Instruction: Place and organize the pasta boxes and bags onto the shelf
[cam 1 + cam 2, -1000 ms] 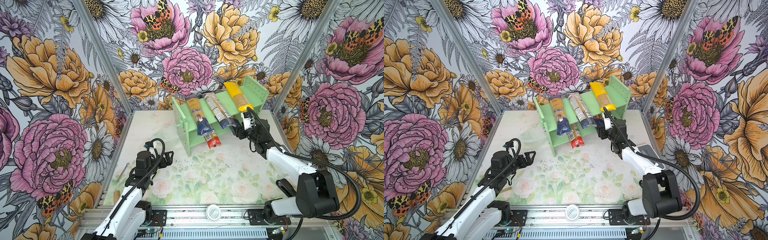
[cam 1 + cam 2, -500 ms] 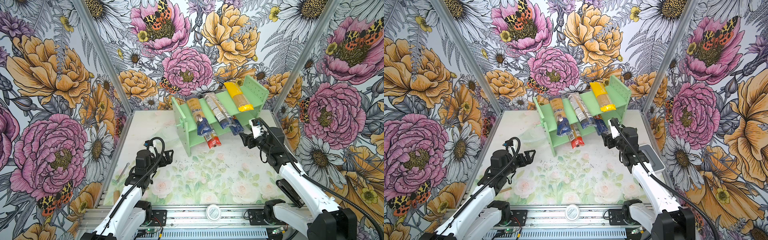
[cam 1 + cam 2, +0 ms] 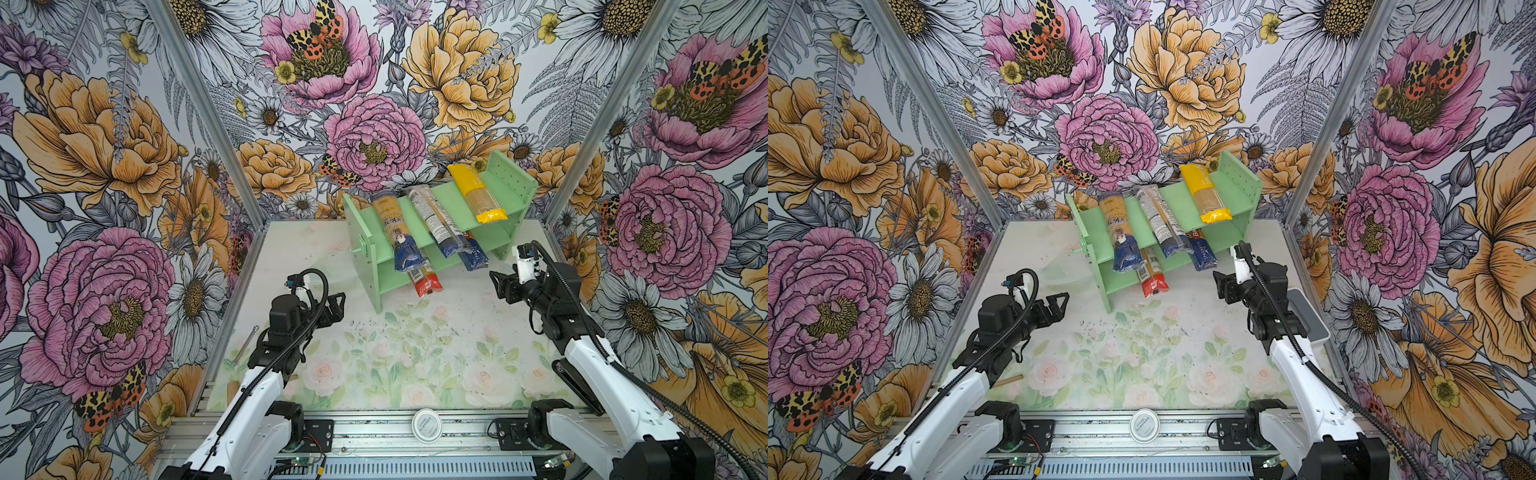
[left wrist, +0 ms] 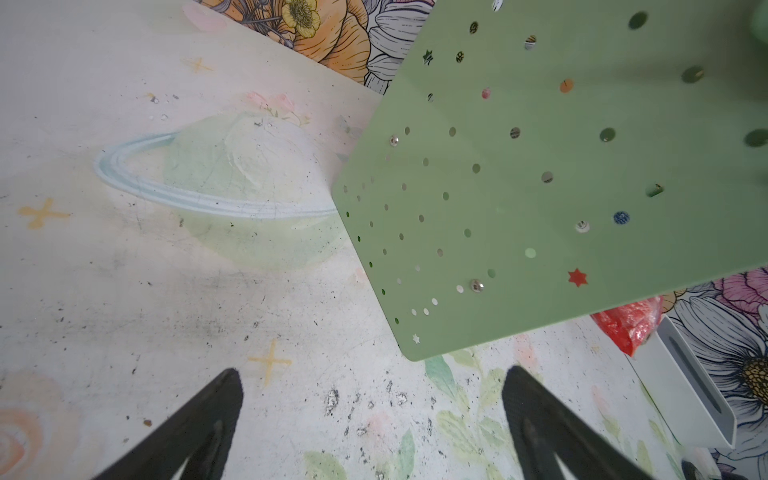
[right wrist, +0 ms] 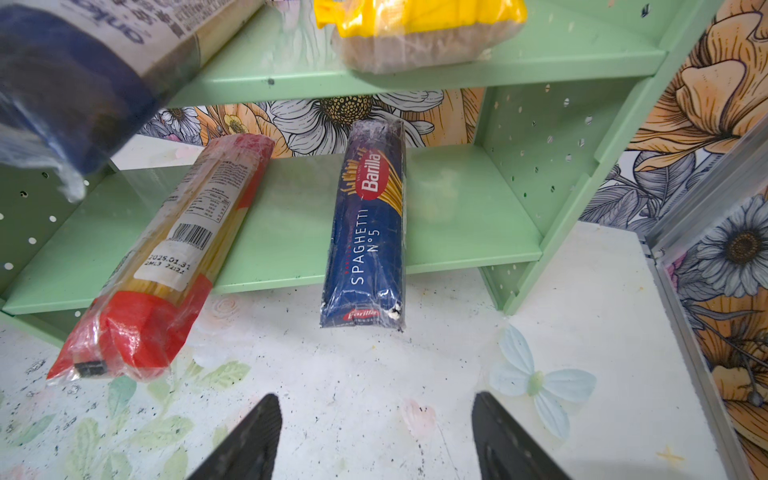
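Observation:
The mint-green shelf [image 3: 515, 187] [image 3: 1246, 183] stands at the back of the table. In both top views its upper tier carries two clear packs with dark-blue ends [image 3: 392, 226] [image 3: 434, 220] and a yellow pack [image 3: 476, 193]. The lower tier carries a red pack [image 3: 424, 282] [image 5: 174, 266] and a dark blue pack [image 3: 473, 257] [image 5: 370, 232], both overhanging the front edge. My right gripper [image 3: 500, 286] [image 5: 376, 398] is open and empty, a little in front of the dark blue pack. My left gripper [image 3: 336, 305] [image 4: 373, 374] is open and empty, beside the shelf's left side panel [image 4: 540, 187].
A grey box [image 3: 1306, 309] sits at the table's right edge behind the right arm. A thin metal rod [image 3: 245, 345] lies at the left edge. A round white lid [image 3: 427, 424] rests on the front rail. Flowered walls close in three sides.
My right gripper has drawn back from the dark blue pack's end at the shelf front, toward the near right, with its jaws wider apart. The left arm has moved only slightly.

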{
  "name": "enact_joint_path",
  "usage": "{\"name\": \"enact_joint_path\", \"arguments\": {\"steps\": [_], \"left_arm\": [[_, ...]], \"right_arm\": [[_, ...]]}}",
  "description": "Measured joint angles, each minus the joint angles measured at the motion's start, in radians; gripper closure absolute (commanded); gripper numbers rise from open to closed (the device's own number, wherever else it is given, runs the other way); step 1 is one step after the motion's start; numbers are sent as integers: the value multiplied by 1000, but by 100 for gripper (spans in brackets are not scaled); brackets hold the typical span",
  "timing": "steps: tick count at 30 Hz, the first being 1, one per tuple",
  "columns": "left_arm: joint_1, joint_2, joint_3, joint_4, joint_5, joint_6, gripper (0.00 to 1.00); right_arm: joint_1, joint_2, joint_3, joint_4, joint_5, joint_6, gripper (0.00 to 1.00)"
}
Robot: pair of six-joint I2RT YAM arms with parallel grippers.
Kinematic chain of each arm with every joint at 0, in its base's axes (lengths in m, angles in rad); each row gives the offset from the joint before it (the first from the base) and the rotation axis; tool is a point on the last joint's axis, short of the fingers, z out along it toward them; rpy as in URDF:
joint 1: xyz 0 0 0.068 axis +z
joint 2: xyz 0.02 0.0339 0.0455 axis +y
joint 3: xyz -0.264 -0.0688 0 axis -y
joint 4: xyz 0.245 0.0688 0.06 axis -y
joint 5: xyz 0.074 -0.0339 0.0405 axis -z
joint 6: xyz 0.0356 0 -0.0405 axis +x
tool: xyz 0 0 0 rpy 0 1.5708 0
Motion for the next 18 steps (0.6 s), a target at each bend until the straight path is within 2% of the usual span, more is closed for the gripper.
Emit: {"name": "enact_joint_path", "arguments": {"steps": [18], "left_arm": [[0, 13, 12, 32, -18, 30, 1]], "right_arm": [[-32, 0, -29, -2, 30, 31, 26]]}}
